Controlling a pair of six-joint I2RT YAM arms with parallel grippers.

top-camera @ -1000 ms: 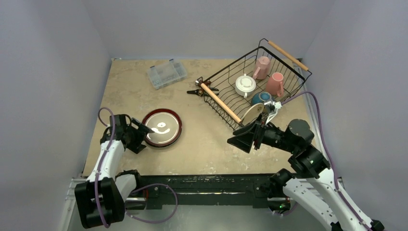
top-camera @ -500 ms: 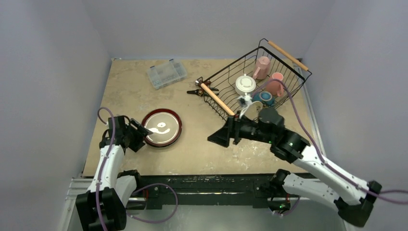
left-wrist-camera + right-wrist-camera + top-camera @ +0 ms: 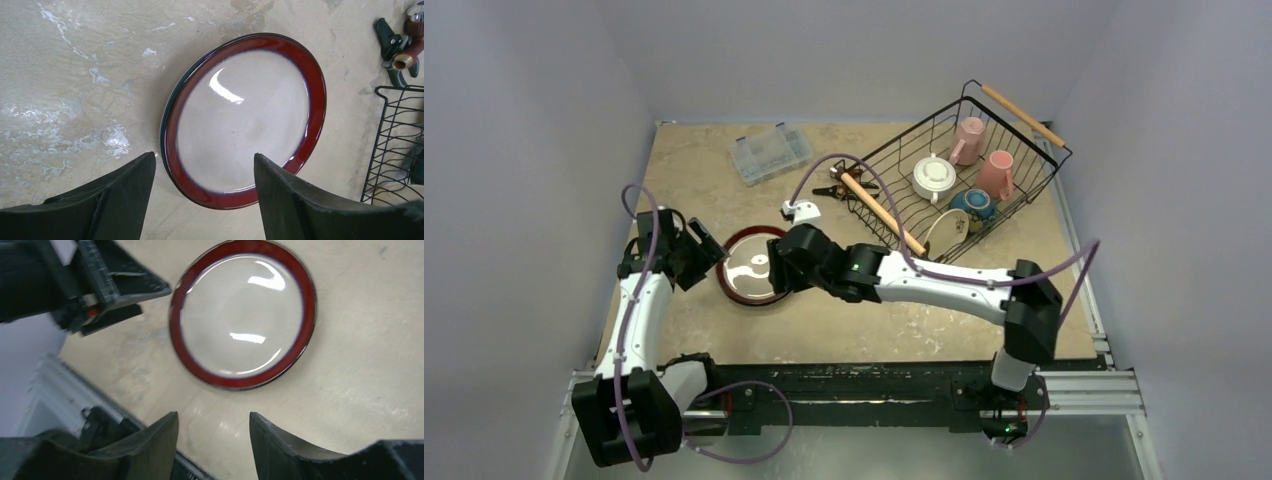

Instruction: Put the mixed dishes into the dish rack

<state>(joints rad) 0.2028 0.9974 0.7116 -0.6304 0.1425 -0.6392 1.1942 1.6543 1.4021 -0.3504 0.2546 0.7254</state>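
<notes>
Overhead, two grippers flank the large red-rimmed plate (image 3: 744,272) lying on the table (image 3: 684,170).
The left gripper (image 3: 708,258) sits just left of the plate and the right gripper (image 3: 776,268) hangs over its right side; the dish rack (image 3: 894,158) stands well apart, far right. Left wrist view: fingers (image 3: 115,200) spread, the plate flat ahead of them, untouched. Right wrist view: fingers (image 3: 150,440) parted above the plate, holding nothing.

Red-rimmed plate (image 3: 245,125) lies flat, well apart from the dish-filled black wire rack (image 3: 1021,113)
</notes>
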